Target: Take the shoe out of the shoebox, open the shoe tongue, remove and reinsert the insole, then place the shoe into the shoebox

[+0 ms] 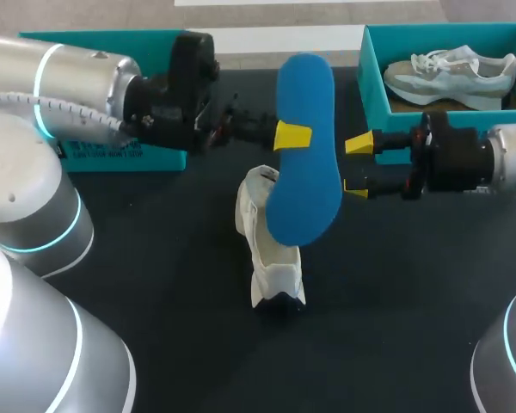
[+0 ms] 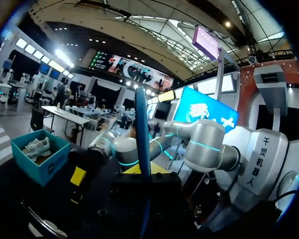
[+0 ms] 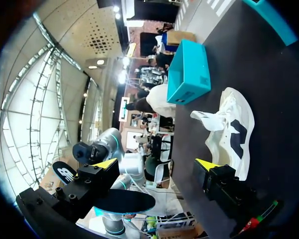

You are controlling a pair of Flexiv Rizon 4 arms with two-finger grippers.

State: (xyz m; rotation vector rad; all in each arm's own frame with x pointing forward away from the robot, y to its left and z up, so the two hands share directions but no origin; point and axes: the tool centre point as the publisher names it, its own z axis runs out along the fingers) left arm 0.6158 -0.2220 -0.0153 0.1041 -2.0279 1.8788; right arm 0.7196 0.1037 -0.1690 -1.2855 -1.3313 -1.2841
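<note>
The left gripper point(image 1: 292, 136) is clamped on the flat blue foam insole point(image 1: 305, 185), holding it clear of the white fabric shoe point(image 1: 275, 271), which lies at its six o'clock on the black table point(image 1: 181, 284), probably ready for reinsertion. At the insole's three o'clock, the right gripper point(image 1: 357, 165) is spread wide and empty.

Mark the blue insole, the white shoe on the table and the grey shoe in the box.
blue insole point(image 1: 308, 172), head view, middle of its blue face
white shoe point(image 1: 273, 267), head view, its white upper, below the insole
grey shoe point(image 1: 451, 76), head view, its side panel
</note>
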